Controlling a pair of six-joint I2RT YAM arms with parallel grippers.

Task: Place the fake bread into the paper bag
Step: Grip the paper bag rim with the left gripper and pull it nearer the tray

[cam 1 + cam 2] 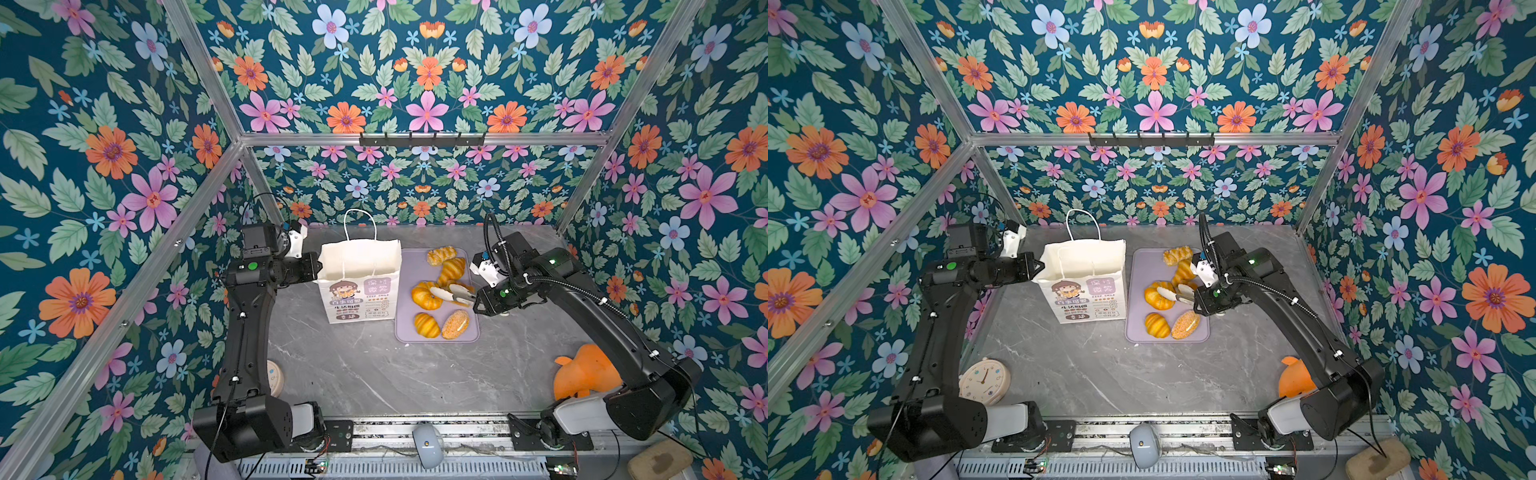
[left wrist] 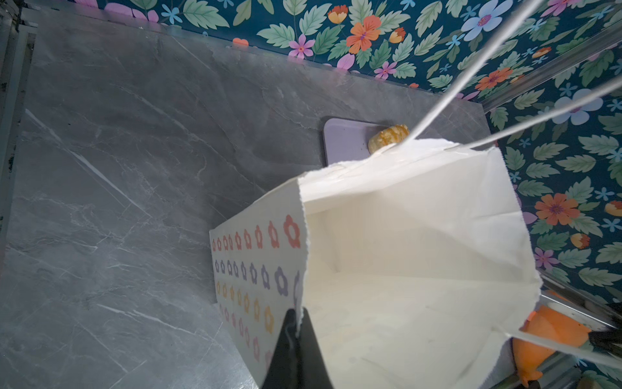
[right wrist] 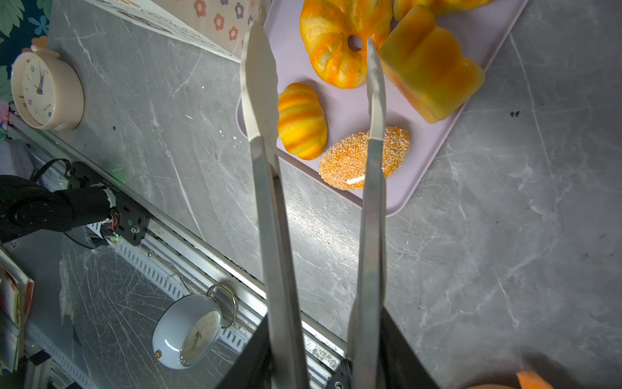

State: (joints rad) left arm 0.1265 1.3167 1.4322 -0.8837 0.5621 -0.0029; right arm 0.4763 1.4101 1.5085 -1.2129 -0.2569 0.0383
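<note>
Counted in both top views: six pieces of fake bread (image 1: 1157,325), all on one lilac tray (image 1: 409,266) right of centre; one paper bag (image 1: 359,299); one pair of tongs (image 1: 451,294); two grippers. Listed from the tray's upper end downward: braided pastry (image 1: 441,254), lying nearly across the frame; long croissant (image 1: 452,269), slanting from upper right to lower left; pumpkin bun (image 1: 424,295), round; block loaf (image 3: 430,67), partly hidden under the tongs from above; small croissant (image 1: 427,325); crumbed roll (image 1: 455,324), long axis rising toward the upper right. Bag upright just left of the tray, mouth open upward, printed face toward the lower edge, rim pinched tight by the left gripper (image 1: 319,266). Tongs clamped at the handles by the right gripper (image 1: 475,298), lying across the frame, tips pointing left, arms spread, gripping nothing, over the pumpkin bun and block loaf; touching or not, cannot tell.
</note>
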